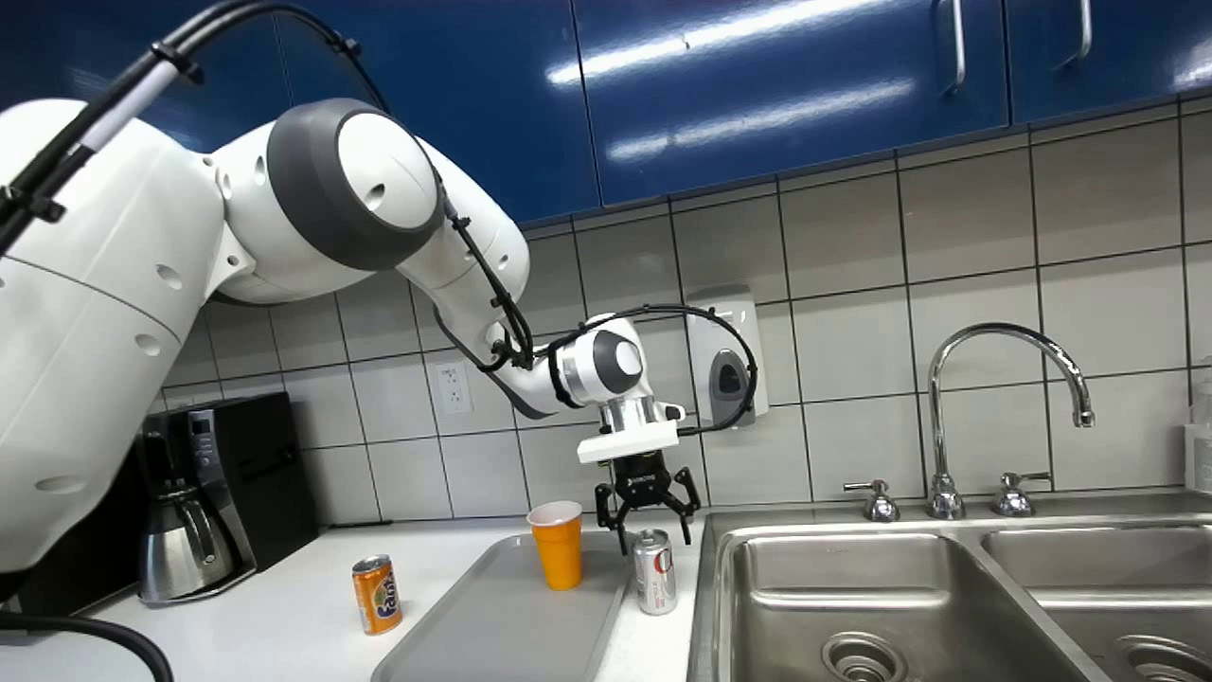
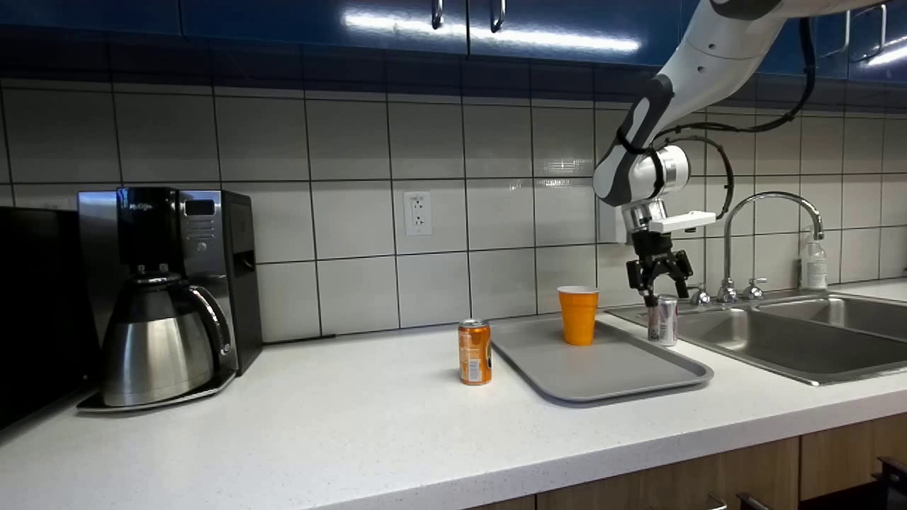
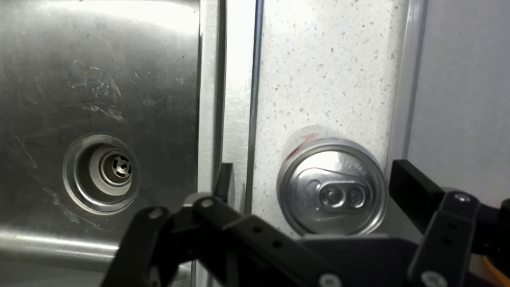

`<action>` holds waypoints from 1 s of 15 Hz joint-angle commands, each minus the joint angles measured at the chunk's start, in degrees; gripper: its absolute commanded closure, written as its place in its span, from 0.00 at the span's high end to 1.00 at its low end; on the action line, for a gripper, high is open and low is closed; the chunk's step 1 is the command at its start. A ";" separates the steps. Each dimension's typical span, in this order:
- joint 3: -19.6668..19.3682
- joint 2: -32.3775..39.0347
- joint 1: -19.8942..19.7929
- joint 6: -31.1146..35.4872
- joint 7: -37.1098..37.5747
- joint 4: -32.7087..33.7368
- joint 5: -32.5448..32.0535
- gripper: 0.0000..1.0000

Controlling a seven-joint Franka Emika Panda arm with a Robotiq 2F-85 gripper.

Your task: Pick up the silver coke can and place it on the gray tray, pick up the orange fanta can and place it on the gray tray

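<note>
The silver coke can [image 1: 655, 580] stands upright on the counter between the gray tray [image 1: 502, 620] and the sink, also seen in an exterior view [image 2: 666, 324]. My gripper [image 1: 655, 547] is open, pointing down, its fingertips around the can's top. In the wrist view the can [image 3: 330, 187] lies between the fingers, nearer the right one, with a gap at the left. The orange fanta can [image 1: 378, 595] stands upright on the counter beside the tray, on the side away from the sink; it also shows in an exterior view [image 2: 475, 354]. It is out of the wrist view.
An orange cup [image 2: 579, 319] with a pale rim stands on the tray. The steel sink [image 1: 852, 606] and its faucet [image 1: 947, 417] are beside the silver can. A coffee maker [image 2: 170, 297] stands at the far end of the counter. Blue cabinets [image 1: 757, 104] hang above.
</note>
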 commanded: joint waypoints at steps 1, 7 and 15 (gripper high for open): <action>0.45 -0.80 -0.68 3.95 -0.97 -2.26 -0.84 1.00; 0.89 -1.11 -1.13 6.94 -2.89 -4.62 -0.40 1.00; 0.87 -1.50 -1.33 7.55 -4.52 -6.42 -0.52 1.00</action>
